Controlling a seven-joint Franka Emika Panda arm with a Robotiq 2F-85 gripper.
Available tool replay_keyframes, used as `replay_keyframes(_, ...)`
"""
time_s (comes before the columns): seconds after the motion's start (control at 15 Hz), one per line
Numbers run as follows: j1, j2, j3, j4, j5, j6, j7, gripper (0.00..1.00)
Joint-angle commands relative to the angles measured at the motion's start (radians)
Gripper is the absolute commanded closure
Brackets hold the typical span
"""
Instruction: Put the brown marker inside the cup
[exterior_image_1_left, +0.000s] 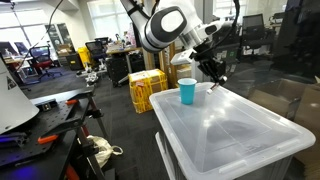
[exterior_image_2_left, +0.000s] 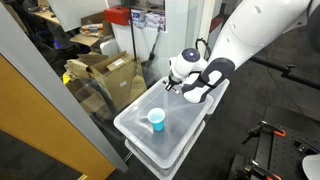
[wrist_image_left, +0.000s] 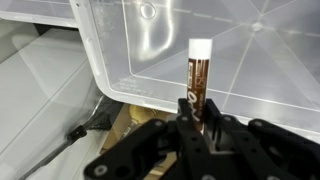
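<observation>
The brown marker (wrist_image_left: 199, 72) sticks out from between the jaws of my gripper (wrist_image_left: 197, 115), pale cap pointing away from the wrist; the jaws are shut on its dark lower end. In both exterior views the gripper (exterior_image_1_left: 215, 75) (exterior_image_2_left: 186, 88) hangs a little above the far end of a clear plastic bin lid (exterior_image_1_left: 235, 130). The blue cup (exterior_image_1_left: 187, 92) (exterior_image_2_left: 157, 119) stands upright on that lid, apart from the gripper. It is out of the wrist view, which shows much of the lid under the marker.
A yellow crate (exterior_image_1_left: 147, 88) sits on the floor behind the bin. Cardboard boxes (exterior_image_2_left: 105, 70) stand beside the bin (exterior_image_2_left: 140, 140), with a glass partition (exterior_image_2_left: 40, 110) close by. A cluttered workbench (exterior_image_1_left: 50, 125) lies to one side.
</observation>
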Motion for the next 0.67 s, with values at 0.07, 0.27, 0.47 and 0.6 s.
replay_keyframes(0.07,0.176,0.041,-0.164,-0.042,0.106,0.092,0.087,0.95)
replay_keyframes(0.27,0.254,0.082,-0.229,-0.047,0.199,0.118,0.111,0.95)
replay_keyframes(0.47,0.329,0.136,-0.291,-0.044,0.302,0.138,0.141,0.95)
replay_keyframes(0.6,0.375,0.184,-0.333,-0.035,0.378,0.156,0.17,0.95)
